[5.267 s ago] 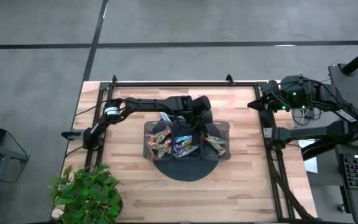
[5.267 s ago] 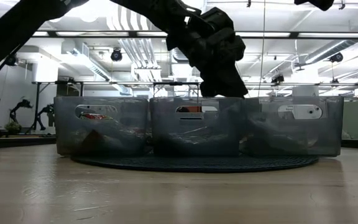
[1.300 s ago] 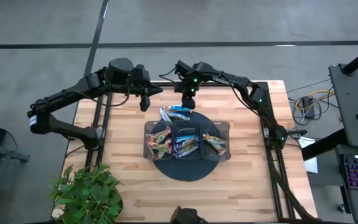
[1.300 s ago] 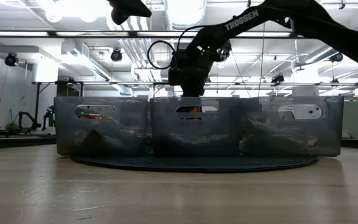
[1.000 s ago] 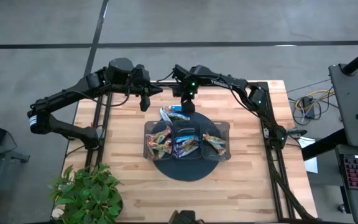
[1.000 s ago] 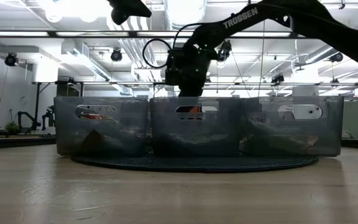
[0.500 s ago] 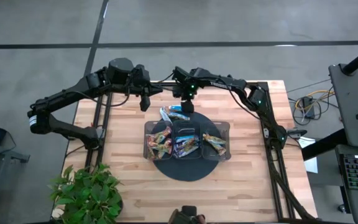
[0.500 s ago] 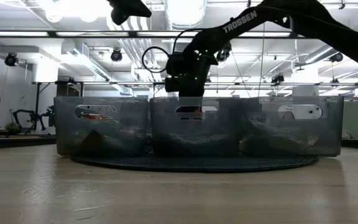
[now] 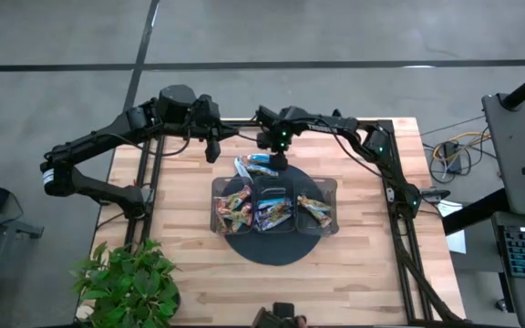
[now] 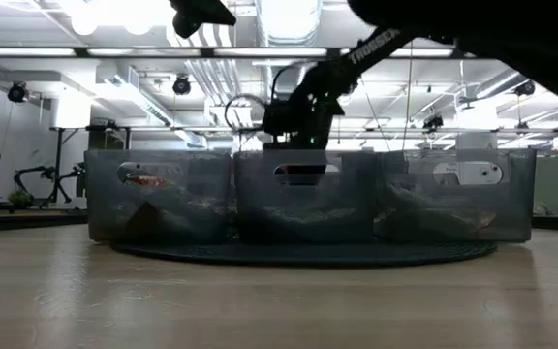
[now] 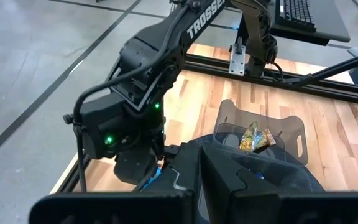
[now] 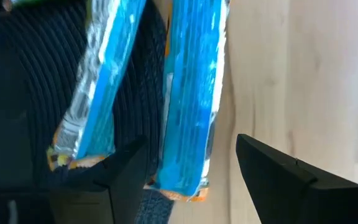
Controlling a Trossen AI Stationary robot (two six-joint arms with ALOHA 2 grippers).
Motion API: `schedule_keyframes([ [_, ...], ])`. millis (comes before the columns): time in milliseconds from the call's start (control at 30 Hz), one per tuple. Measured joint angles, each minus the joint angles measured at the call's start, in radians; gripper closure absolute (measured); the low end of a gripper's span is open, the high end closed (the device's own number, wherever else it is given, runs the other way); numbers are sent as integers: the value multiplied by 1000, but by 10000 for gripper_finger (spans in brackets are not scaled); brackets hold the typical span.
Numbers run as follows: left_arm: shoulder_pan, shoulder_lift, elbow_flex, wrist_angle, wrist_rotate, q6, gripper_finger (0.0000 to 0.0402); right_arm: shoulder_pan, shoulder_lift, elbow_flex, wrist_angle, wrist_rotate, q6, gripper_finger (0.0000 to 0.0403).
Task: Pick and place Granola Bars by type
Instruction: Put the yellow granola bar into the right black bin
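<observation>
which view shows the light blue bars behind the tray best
The right wrist view: two light blue bars fill the picture, with the open right gripper straddling one. The high view shows them small beside the tray, partly under that gripper. The low view hides them behind the tray; the left wrist view shows only a sliver.

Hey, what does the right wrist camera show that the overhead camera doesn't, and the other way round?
Only the right wrist view shows, close up, the open right gripper with its fingers either side of one light blue bar, a second light blue bar lying beside it on the dark mat.

Only the high view shows the whole table, the three-compartment tray with sorted bars, and the left gripper waiting apart.

Both show the light blue bars behind the tray and the right gripper over them.
</observation>
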Motion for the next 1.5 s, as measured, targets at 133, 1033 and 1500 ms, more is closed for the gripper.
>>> schedule_keyframes([
  [133, 0, 0, 0, 1, 0, 0, 402, -2, 1, -13, 16, 48, 3, 170],
  [1033, -1, 0, 0, -1, 0, 1, 402, -14, 0, -57, 13, 100, -9, 294],
  [1500, -1, 0, 0, -1, 0, 1, 402, -14, -1, -57, -1, 99, -27, 357],
])
